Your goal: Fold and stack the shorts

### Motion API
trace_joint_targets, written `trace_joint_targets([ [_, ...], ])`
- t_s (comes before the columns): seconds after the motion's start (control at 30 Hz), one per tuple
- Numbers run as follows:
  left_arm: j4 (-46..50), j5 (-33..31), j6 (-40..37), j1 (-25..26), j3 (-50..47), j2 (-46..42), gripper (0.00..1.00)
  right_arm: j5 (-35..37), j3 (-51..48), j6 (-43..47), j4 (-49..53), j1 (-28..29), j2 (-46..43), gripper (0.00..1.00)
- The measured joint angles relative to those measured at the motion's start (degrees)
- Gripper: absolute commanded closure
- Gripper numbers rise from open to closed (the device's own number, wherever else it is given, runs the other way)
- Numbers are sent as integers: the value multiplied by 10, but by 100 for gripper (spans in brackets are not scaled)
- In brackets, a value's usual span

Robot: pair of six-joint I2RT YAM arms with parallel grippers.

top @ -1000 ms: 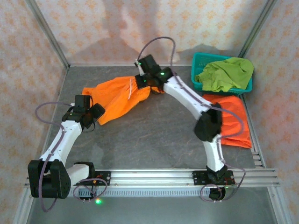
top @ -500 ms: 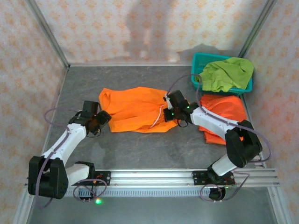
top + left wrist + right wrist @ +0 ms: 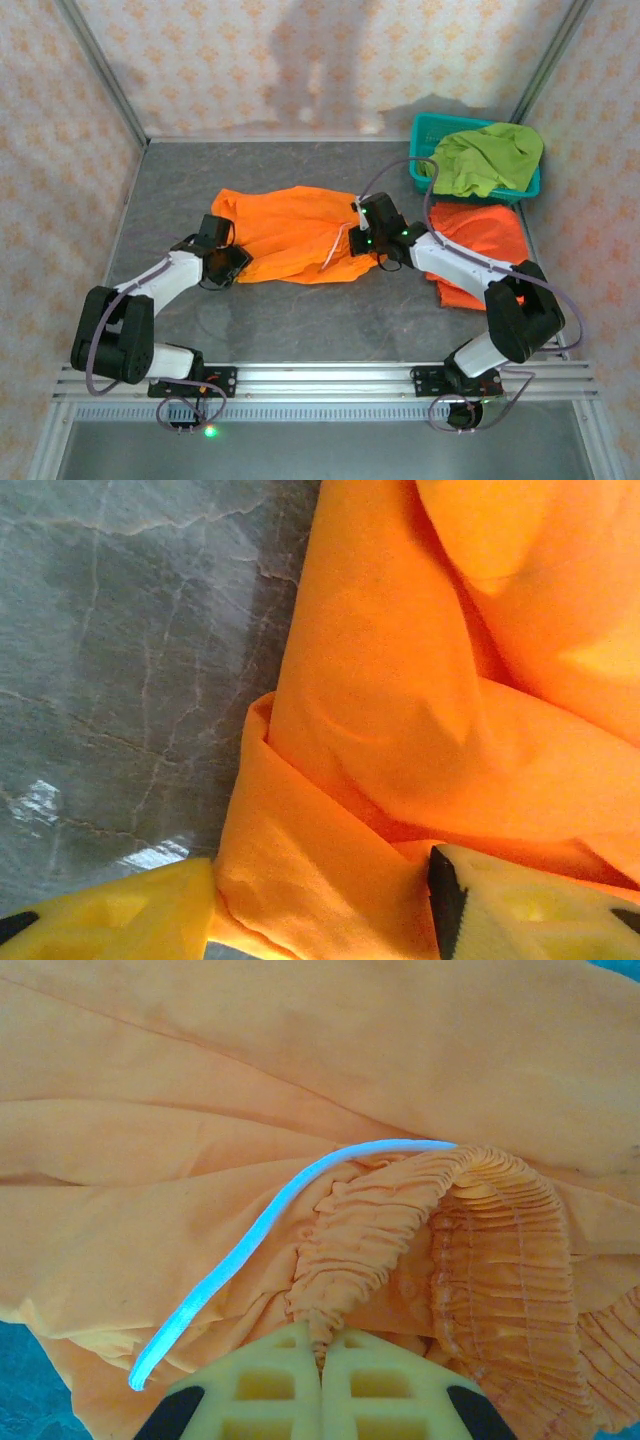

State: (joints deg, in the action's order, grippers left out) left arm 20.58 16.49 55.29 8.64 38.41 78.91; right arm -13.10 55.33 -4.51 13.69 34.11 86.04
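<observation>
Bright orange shorts [image 3: 285, 240] lie spread on the grey table. My right gripper [image 3: 363, 240] is shut on their gathered waistband [image 3: 400, 1230], pinched between its fingertips, with the pale drawstring [image 3: 260, 1230] trailing left. My left gripper [image 3: 234, 263] is at the shorts' near left corner. Its yellow fingers [image 3: 130, 915] stand apart, with a fold of orange cloth [image 3: 320, 880] bunched between them and touching both. A second pair of orange shorts [image 3: 485, 250] lies at the right. Lime-green shorts [image 3: 485, 155] are heaped in the basket.
The teal mesh basket [image 3: 425, 135] stands at the back right corner. Patterned walls close the table on three sides. The metal rail [image 3: 320, 378] with both arm bases runs along the near edge. Bare table [image 3: 320, 320] lies in front of the shorts.
The right gripper pulled the orange shorts from the back to the table's middle, where they now lie spread. The left gripper moved right onto their corner and its fingers narrowed around the cloth.
</observation>
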Motion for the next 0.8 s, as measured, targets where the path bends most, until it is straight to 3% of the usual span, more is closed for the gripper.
trace_joint_targets([
  [0.1, -5, -4, 2, 0, 1, 8, 98, 2, 3, 0, 1, 0, -1, 100],
  [0.2, 26, -26, -12, 1, 33, 8, 100, 4, 23, 0, 9, -2, -1, 100],
  [0.3, 80, -66, -47, 1, 136, 14, 100, 4, 76, 3, 21, -14, 4, 100],
  [0.5, 153, -140, -142, -24, 469, 98, 100, -7, 321, 16, 56, -69, 107, 100],
  [0.7, 267, -181, -234, -54, 890, 279, 100, -55, 655, -2, 110, -130, 253, 100],
  [0.8, 307, -184, -282, -50, 1022, 320, 100, -82, 736, -11, 117, -144, 269, 100],
])
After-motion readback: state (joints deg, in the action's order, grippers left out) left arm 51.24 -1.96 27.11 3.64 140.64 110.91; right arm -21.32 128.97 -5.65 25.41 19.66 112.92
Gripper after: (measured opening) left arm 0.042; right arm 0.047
